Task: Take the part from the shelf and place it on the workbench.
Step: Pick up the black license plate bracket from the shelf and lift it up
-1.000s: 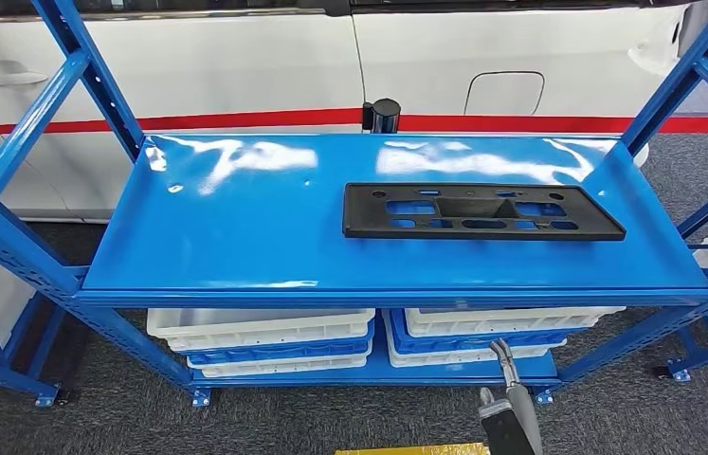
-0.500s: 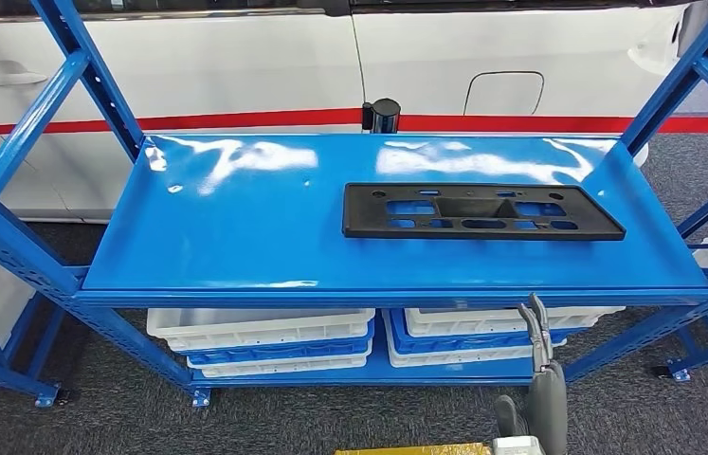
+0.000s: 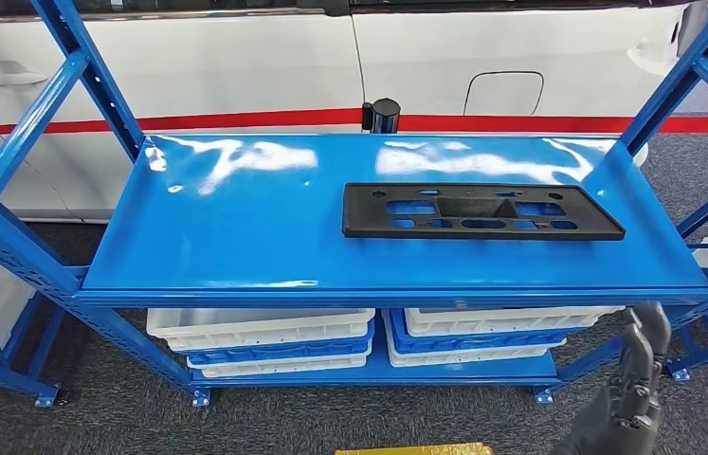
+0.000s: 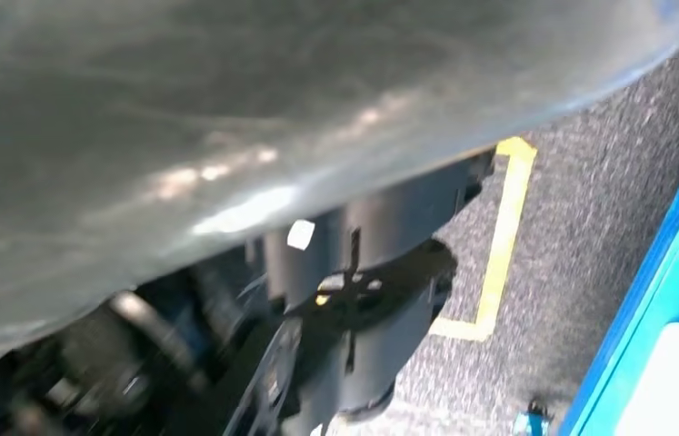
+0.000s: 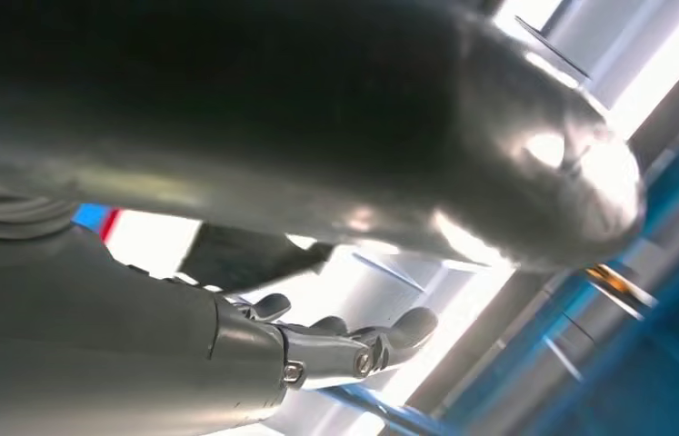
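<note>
Task so far: the flat black plastic part with cut-out holes (image 3: 481, 211) is lying untouched on the shiny blue metal shelf (image 3: 236, 237). Nothing is holding it yet.

Where the part is: it is sitting on the right half of the top shelf, lying flat, with its long side running across.

What is left: I think almost all of the job is left. The part has to be reached, gripped, lifted off the shelf and carried to the worktop.

Right hand: the dark right hand (image 3: 626, 393) is sitting low in the head view, in front of the shelf's front edge and below it, well apart from the part. It is off to the right of the part.

Right fingers: the dark fingers (image 5: 381, 341) are sticking out fairly straight and apart, with nothing in them.

Left hand: I cannot tell how its fingers are sitting; the left wrist view is looking down at grey carpet floor (image 4: 581, 236) with a yellow tape line (image 4: 502, 238).

Under the shelf: white and blue plastic bins (image 3: 274, 341) are stacked on the lower level.

Behind the shelf: a white car with a red stripe (image 3: 236, 66) is parked.
</note>
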